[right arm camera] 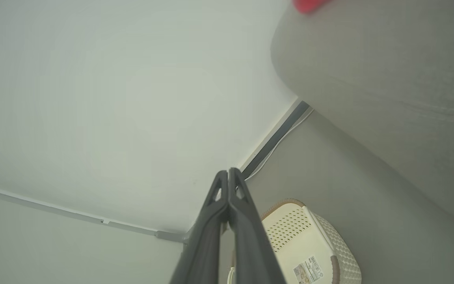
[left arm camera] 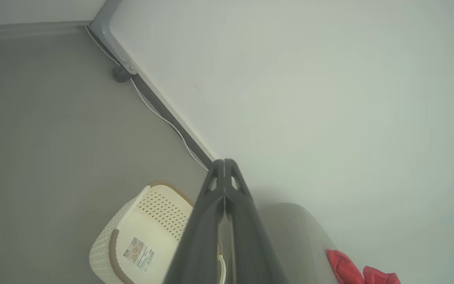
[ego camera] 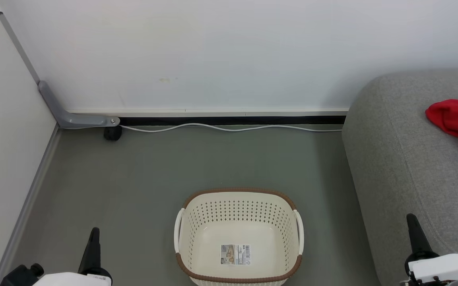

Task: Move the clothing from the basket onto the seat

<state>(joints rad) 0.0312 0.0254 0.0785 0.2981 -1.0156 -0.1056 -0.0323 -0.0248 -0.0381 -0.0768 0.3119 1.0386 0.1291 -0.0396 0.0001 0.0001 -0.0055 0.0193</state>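
1 clothing heap (ego camera: 457, 119) beyond r tool (ego camera: 412, 220)

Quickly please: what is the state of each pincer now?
Left pincer: closed, holding nothing.
Right pincer: closed, holding nothing.

The cream perforated plastic basket (ego camera: 239, 210) is set left of the grey fabric sofa (ego camera: 404, 167), on which the red soft clothing (ego camera: 457, 117) is laid.

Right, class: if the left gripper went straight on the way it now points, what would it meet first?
Probably the wall, low down by the end of the sofa. The left gripper aims there, past the basket. Depth is unclear.
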